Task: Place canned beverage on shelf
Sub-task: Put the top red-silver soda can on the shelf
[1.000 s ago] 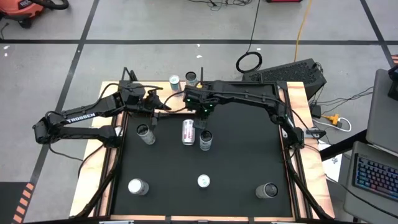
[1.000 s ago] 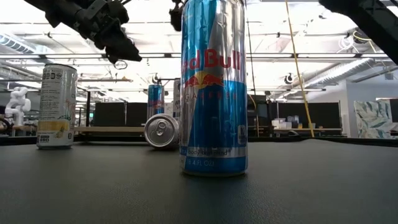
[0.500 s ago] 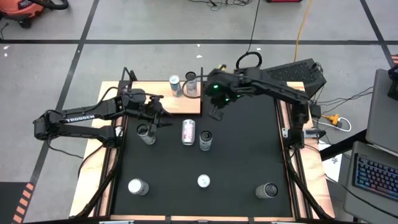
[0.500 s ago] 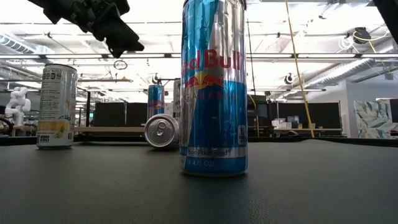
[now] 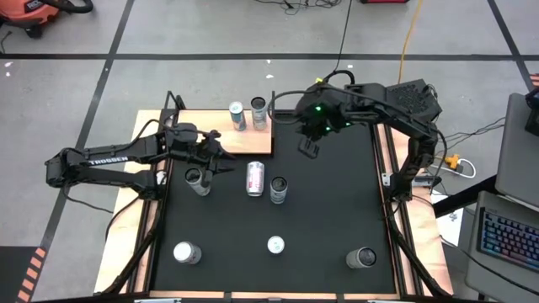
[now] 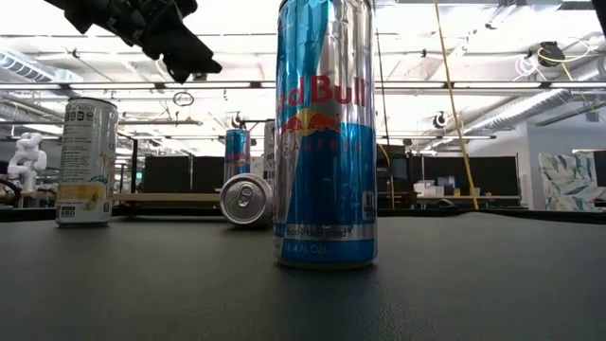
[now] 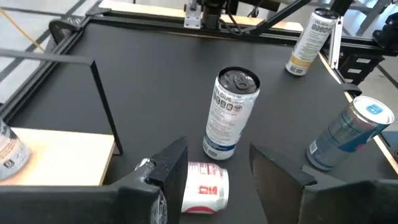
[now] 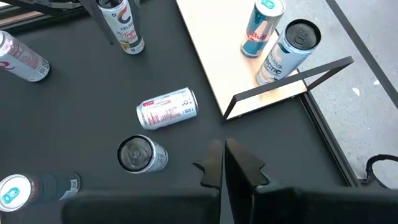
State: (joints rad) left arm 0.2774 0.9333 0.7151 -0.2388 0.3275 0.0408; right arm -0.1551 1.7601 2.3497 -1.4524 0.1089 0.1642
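The shelf [image 5: 202,126], a light-wood board with black uprights, lies at the mat's far left. Two cans [image 5: 237,115] [image 5: 258,109] stand upright on it, a blue one [image 8: 259,28] and a grey one [image 8: 287,51]. On the black mat a red-and-white can [image 5: 255,178] lies on its side between two upright cans [image 5: 198,179] [image 5: 278,189]. My left gripper [image 5: 217,151] hovers open over the shelf's near edge, its fingers [image 7: 168,168] apart with nothing between them. My right gripper [image 5: 306,150] is raised over the mat to the right of the shelf, shut and empty [image 8: 224,165].
More upright cans stand toward the mat's near edge [image 5: 186,252] [image 5: 275,245] [image 5: 364,257]. In the low view a tall blue can [image 6: 325,133] fills the foreground. The mat's middle right is bare. A thin black upright [image 8: 292,78] marks the shelf's corner near my right gripper.
My right gripper has risen, staying shut, and drawn back from above the lying can toward the table's far right. My left gripper has swung a little toward the near edge, still open. No can has moved.
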